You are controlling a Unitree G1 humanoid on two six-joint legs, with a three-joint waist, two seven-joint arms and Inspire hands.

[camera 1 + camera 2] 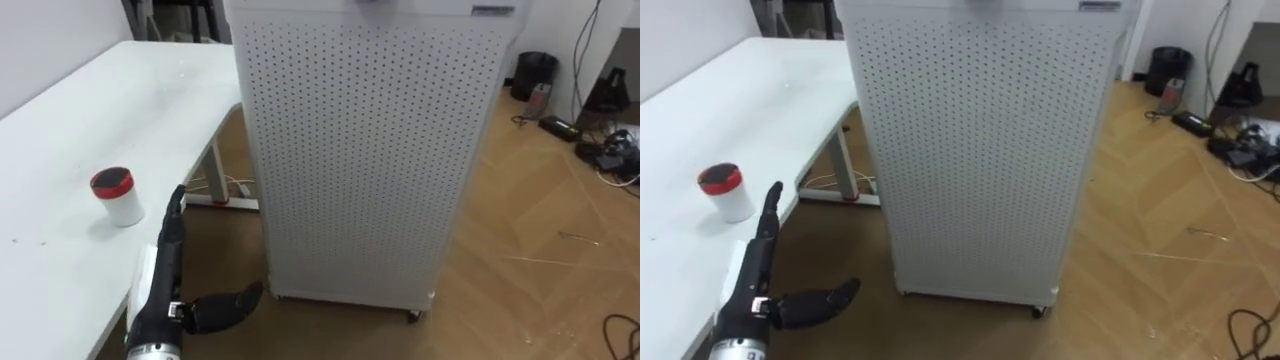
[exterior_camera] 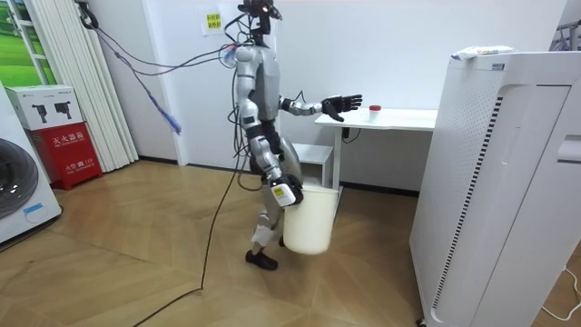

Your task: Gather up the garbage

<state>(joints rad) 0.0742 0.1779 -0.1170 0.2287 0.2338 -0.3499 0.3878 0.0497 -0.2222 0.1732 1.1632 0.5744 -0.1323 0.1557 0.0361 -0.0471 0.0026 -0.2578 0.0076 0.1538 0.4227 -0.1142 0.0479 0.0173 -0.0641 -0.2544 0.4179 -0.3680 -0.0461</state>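
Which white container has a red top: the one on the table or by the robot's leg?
The small cup on the table, near the open left hand; the bucket is plain white.

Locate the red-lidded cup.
The red-lidded cup stands upright on the white table, at the left eye view's left side, just left of the left hand, not touching it.

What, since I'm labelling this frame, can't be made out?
Room view: right hand too small against white bin to read its hold.
Room view: bin's inside hidden by its wall.
Eye views: cup contents covered by red lid.
Eye views: floor behind perforated cabinet blocked by it.
Eye views: open left hand cut at the wrist by lower edge.
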